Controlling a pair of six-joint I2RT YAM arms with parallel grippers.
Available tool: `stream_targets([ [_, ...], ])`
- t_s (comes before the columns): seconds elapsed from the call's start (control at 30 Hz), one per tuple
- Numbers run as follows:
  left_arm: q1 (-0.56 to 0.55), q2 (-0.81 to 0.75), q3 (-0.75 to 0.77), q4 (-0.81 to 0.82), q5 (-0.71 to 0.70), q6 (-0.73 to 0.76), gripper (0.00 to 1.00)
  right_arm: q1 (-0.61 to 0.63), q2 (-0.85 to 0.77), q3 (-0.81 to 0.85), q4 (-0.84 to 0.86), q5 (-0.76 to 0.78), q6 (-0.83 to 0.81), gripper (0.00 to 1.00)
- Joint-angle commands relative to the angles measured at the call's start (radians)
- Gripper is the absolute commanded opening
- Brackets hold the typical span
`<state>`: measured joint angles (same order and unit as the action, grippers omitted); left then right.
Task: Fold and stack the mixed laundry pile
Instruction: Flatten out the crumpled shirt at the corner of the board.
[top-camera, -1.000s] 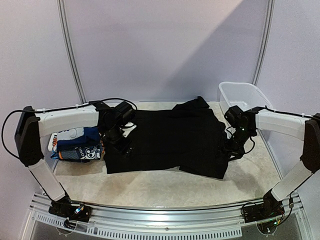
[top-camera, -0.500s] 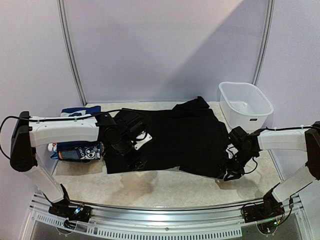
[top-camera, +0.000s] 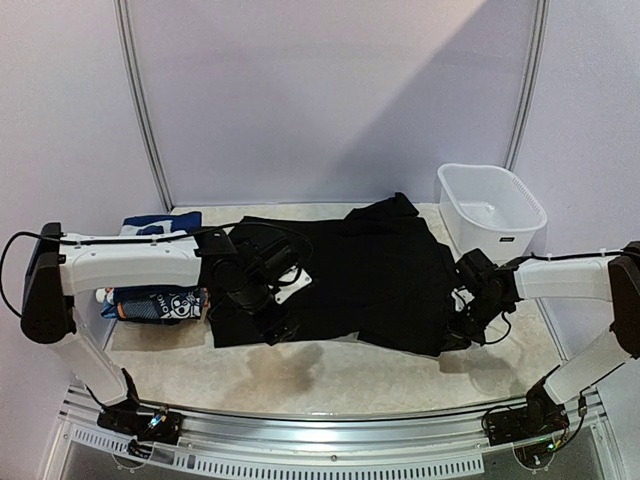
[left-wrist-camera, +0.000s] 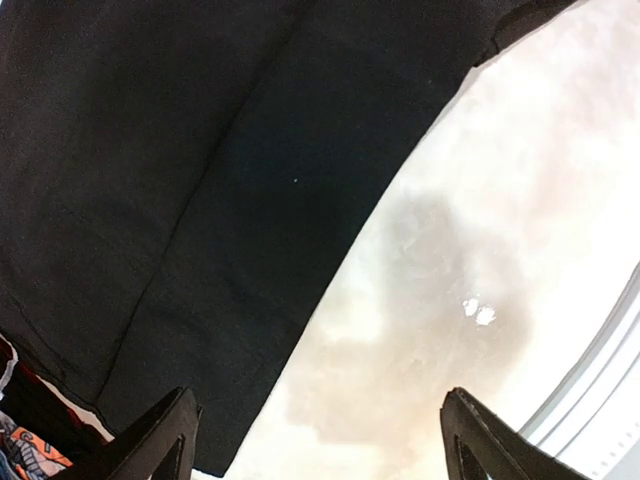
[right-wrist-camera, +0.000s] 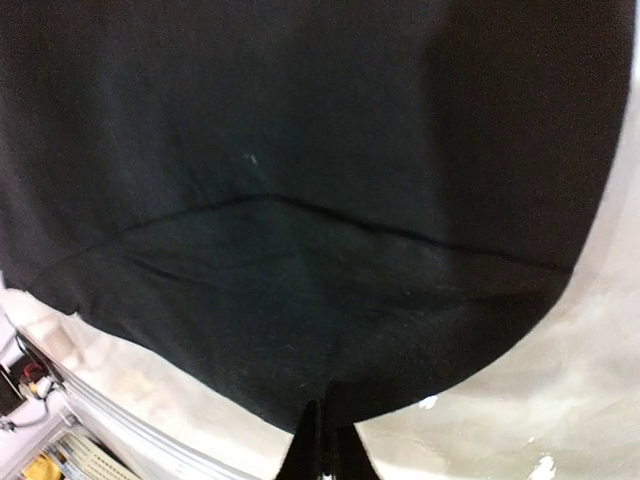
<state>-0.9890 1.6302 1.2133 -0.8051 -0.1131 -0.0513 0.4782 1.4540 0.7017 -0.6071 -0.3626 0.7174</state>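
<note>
Now, we have the right pincer (right-wrist-camera: 322, 442) pressed together on the near hem of the black garment (top-camera: 350, 270), which lies spread across the middle of the surface (top-camera: 330, 375). That bite looks thin, just the very edge of the cloth, so if we lift or drag from here the hem could slip free and flop back unfolded. Our left pincer (left-wrist-camera: 315, 450) hangs spread wide over the garment's near left corner, holding nothing. If only one side travels, we judge the fold comes out skewed or the cloth bunches.

Over on the left, the cartoon-print piece (top-camera: 160, 303) lies just beside the black cloth, with a navy piece (top-camera: 160, 222) behind it. A careless sweep of the left arm could knock them out of shape. At the far right stands the white tub (top-camera: 490, 210), near the garment's far corner, close enough to catch a fold carried that way.
</note>
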Motion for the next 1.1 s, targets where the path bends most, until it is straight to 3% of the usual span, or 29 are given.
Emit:
stream_targets([
  [0.0,-0.033,-0.001,0.038,0.02,0.0,0.03,0.85,0.007,-0.022,0.098,-0.032,0.008,-0.016,0.0],
  [0.17,-0.069,-0.029,0.026,0.081,0.039,0.101,0.85,0.006,-0.037,0.256,-0.124,-0.025,-0.037,0.0],
  [0.47,-0.086,-0.103,-0.068,0.368,0.246,0.197,0.82,0.007,-0.023,0.539,-0.221,-0.036,-0.019,0.0],
  [0.7,-0.103,0.009,0.001,0.447,0.313,0.214,0.78,0.006,0.055,0.724,-0.229,0.004,0.01,0.0],
  [0.87,-0.152,0.106,0.089,0.439,0.297,0.308,0.77,0.004,0.153,0.884,-0.308,0.084,-0.011,0.0],
  [1.07,-0.169,0.264,0.262,0.356,0.291,0.427,0.77,0.004,0.191,0.879,-0.358,0.135,-0.043,0.0],
])
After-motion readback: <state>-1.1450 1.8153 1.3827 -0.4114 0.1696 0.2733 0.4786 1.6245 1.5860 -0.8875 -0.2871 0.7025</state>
